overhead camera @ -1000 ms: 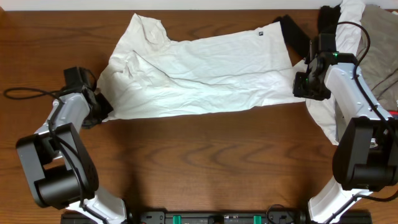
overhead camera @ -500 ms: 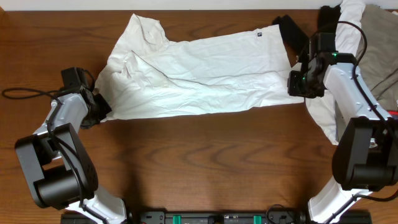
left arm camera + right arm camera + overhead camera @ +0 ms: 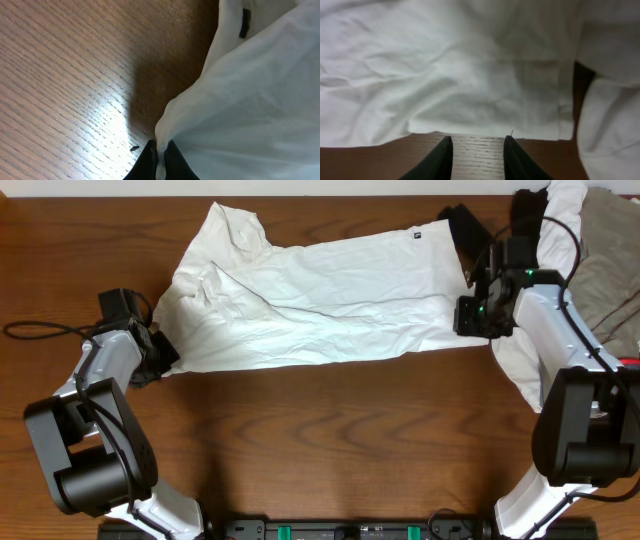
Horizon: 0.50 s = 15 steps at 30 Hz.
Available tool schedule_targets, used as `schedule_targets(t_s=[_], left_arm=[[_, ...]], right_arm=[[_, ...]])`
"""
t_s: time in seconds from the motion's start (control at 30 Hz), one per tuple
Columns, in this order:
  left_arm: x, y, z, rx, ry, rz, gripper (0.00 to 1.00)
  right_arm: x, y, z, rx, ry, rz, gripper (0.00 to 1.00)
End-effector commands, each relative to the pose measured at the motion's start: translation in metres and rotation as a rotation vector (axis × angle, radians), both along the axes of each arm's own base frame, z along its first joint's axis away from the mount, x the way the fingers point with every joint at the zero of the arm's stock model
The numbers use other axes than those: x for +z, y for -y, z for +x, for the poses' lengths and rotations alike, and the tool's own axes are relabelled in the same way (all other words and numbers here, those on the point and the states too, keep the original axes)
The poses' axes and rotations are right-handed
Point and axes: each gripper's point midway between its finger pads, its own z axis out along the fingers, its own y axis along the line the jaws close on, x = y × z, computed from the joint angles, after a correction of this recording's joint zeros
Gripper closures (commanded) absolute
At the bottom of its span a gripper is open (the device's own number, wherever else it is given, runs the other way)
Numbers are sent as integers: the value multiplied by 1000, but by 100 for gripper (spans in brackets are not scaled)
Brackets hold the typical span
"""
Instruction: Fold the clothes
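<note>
While the white shirt (image 3: 320, 300) lies spread and rumpled across the far half of the wooden table (image 3: 330, 440), I see the left gripper (image 3: 157, 162) pinched together on the shirt's edge at its left end, a fold of cloth caught between the dark fingertips; the right gripper (image 3: 476, 145) sits at the opposite end, its jaws apart with only bare wood between them, the hem lying just ahead of the fingertips; beside that arm a second white garment (image 3: 520, 370) trails toward the near edge; a black garment (image 3: 462, 225) and a grey-khaki garment (image 3: 605, 250) lie at the far right corner.
</note>
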Motion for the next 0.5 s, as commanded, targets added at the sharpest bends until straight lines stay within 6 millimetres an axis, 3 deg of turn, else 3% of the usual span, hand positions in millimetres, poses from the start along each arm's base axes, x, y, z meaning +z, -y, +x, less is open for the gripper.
schedule_targets(t_s=[0.0, 0.23, 0.47], left_arm=[[-5, -6, -9, 0, -36, 23, 94], [-6, -5, -12, 0, -49, 19, 86], [-7, -4, -16, 0, -65, 14, 86]], right_arm=[[-19, -5, -11, 23, -25, -2, 67], [-43, -4, -11, 23, 27, -3, 68], [-58, -3, -27, 22, -10, -10, 67]])
